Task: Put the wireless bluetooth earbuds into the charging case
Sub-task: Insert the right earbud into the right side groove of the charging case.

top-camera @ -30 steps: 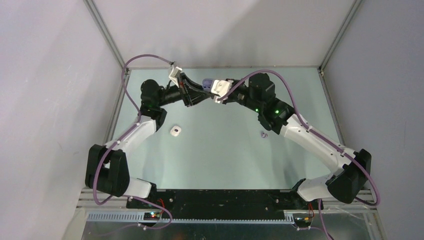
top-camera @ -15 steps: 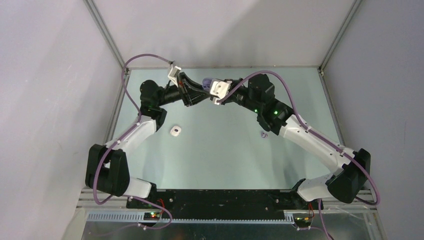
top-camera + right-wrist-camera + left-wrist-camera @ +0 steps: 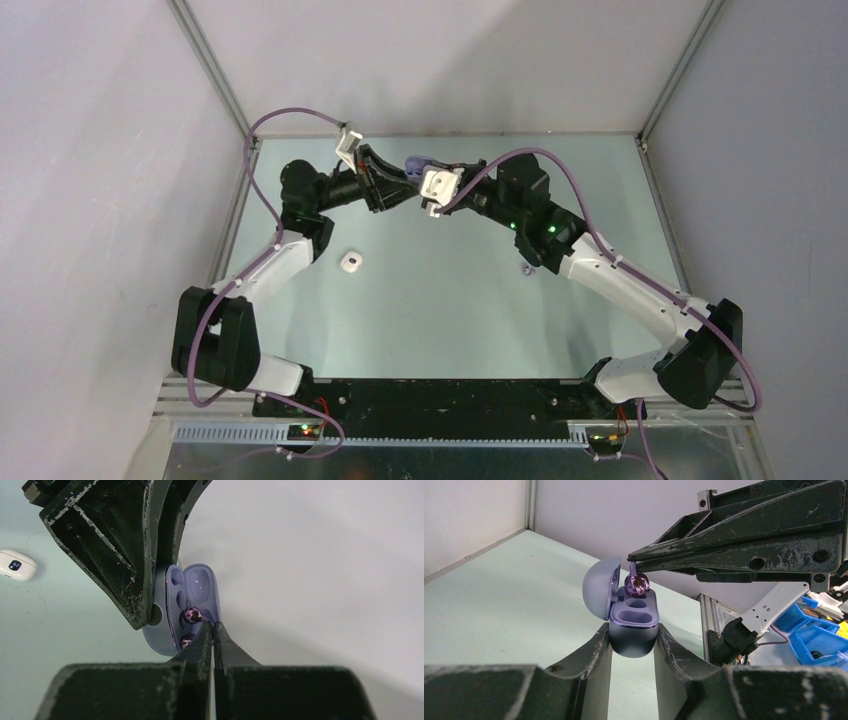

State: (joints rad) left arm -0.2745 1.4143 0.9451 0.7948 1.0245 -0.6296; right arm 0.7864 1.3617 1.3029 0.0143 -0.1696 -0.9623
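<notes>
My left gripper (image 3: 633, 630) is shut on the body of a purple charging case (image 3: 634, 622), held above the table with its lid (image 3: 600, 592) swung open. My right gripper (image 3: 212, 626) is shut on the stem of a purple earbud (image 3: 191, 615), whose body sits at the mouth of the far slot of the case (image 3: 172, 612). The near slot (image 3: 637, 604) looks empty. From above, both grippers meet at the case (image 3: 418, 163) at the back middle. Another small purple earbud (image 3: 526, 268) lies on the table beside the right forearm.
A closed white case (image 3: 350, 262) lies on the green table left of centre, also visible in the right wrist view as the white case (image 3: 16, 566). Grey walls and metal frame rails (image 3: 210, 60) enclose the table. Blue bins (image 3: 819, 625) stand beyond the table edge.
My right arm has barely moved, keeping the held earbud at the case. The left arm and the case have stayed put.
</notes>
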